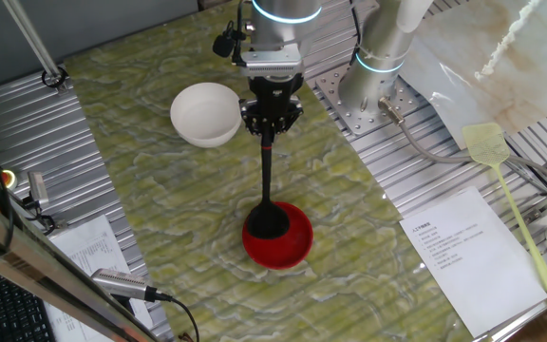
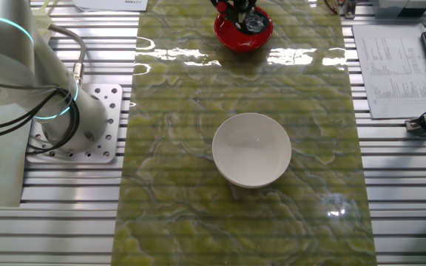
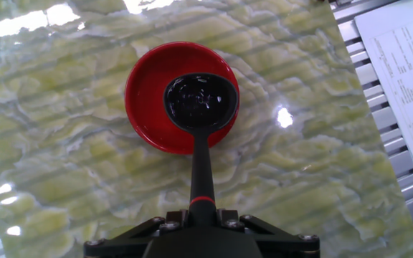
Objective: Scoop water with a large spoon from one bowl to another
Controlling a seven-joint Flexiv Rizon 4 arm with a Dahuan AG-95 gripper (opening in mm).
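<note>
Gripper fingers close on the upper end of the black ladle, holding its long handle nearly upright over the green marbled mat. Seen from the hand view, the handle runs straight down from the gripper, past a thin red band, to the round scoop, which sits inside the red bowl, toward the right side of the bowl. A wet sheen glints on the inside of the scoop, where water seems to lie; whether the scoop touches the bowl's floor cannot be told.

From one fixed view, the red bowl stands near the middle of the mat, with the white bowl well apart from it, close to the gripper's side and empty-looking. The other fixed view shows the white bowl in the middle of the mat and the red bowl at the far edge, the ladle's scoop dark within it.

Farther off, a printed sheet and a pale yellow fly swatter lie on the ribbed metal table beside the mat.
</note>
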